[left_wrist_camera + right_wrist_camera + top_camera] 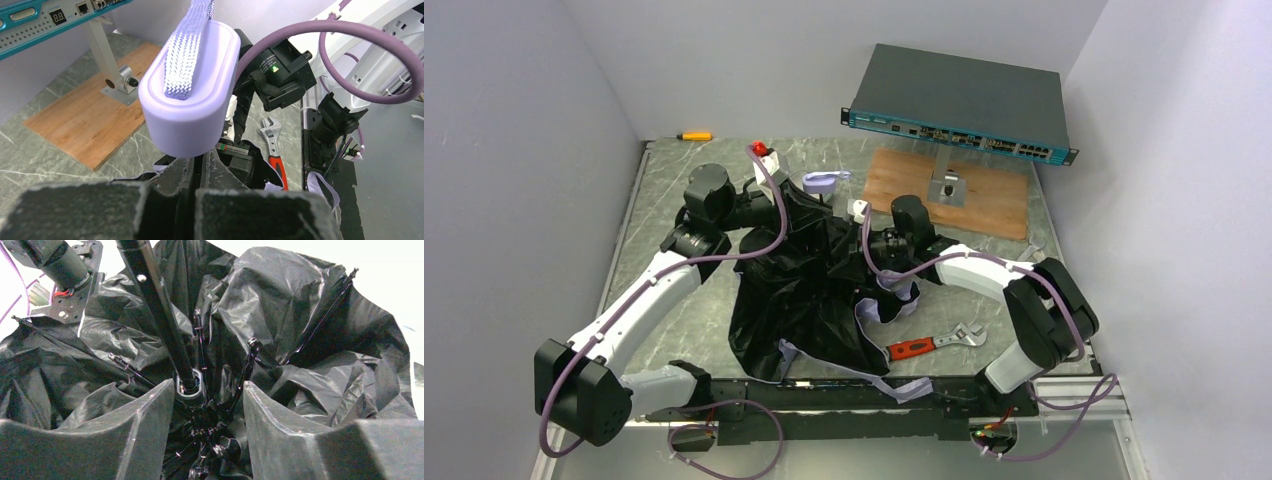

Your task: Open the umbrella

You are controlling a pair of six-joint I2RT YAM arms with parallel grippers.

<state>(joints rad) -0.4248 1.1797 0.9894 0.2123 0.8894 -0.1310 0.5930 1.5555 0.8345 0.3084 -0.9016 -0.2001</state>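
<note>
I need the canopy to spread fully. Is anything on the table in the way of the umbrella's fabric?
Yes. A red-handled adjustable wrench lies beside the umbrella at its near-right edge, and the wooden board sits close behind its far-right side. Nothing else visible blocks it.

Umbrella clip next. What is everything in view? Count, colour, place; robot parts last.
umbrella: one, black with lavender handle, table centre between arms
network switch: one, dark grey with teal front, raised at far right
wooden board: one, brown, beneath the switch
wrench: one, silver with red grip, right of umbrella, near side
screwdriver: one, yellow-orange, far left edge
table: one, grey-green marbled, under everything
left gripper: one, black, shut below the handle
right gripper: one, black, open around the shaft
</note>
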